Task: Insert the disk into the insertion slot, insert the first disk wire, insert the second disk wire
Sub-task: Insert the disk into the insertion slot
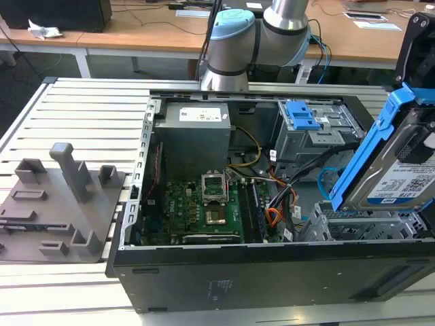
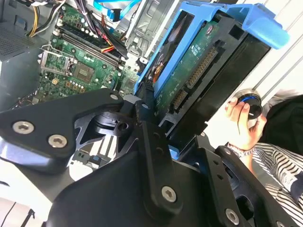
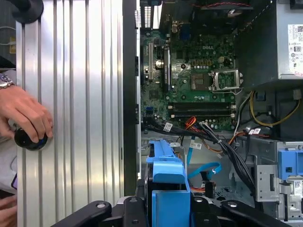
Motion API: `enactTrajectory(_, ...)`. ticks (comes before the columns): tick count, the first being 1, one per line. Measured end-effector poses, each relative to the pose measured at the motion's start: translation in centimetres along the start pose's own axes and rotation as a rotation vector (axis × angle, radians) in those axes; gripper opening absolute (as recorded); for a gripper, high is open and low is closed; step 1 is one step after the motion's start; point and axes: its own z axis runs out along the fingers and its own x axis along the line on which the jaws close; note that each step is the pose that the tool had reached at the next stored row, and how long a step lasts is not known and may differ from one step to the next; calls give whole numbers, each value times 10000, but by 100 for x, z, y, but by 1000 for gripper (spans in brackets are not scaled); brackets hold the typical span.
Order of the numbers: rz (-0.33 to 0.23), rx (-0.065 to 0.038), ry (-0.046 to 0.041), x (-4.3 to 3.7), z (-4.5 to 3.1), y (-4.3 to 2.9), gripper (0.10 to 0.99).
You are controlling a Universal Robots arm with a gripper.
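The disk [image 1: 391, 170], a silver drive in a bright blue carrier, hangs tilted over the exterior view's right end of the open computer case. My gripper [image 1: 421, 136] is shut on it from that side. In the second wrist view a black finger [image 2: 147, 135] presses the carrier's edge beside the disk [image 2: 189, 75]. Just below the disk lies the insertion slot [image 1: 360, 221], a grey perforated cage. The first disk wire [image 1: 275, 217], orange, red and black, lies loose by the motherboard. The second disk wire [image 1: 327, 178] loops light blue beside the cage, and its loop [image 3: 204, 170] lies beyond the carrier [image 3: 165, 187].
A grey bay with a blue latch [image 1: 304, 119] stands behind the slot. The power supply [image 1: 194, 129] and motherboard [image 1: 204, 204] fill the case's left half in the exterior view. A person's hand [image 3: 23, 113] rests on a black knob [image 3: 29, 140] on the ribbed table. Grey fixtures [image 1: 61, 197] sit at the exterior view's left.
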Motion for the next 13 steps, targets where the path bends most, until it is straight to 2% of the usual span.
enactTrajectory(13, -1, 1, 1, -1, 122, -5, 361)
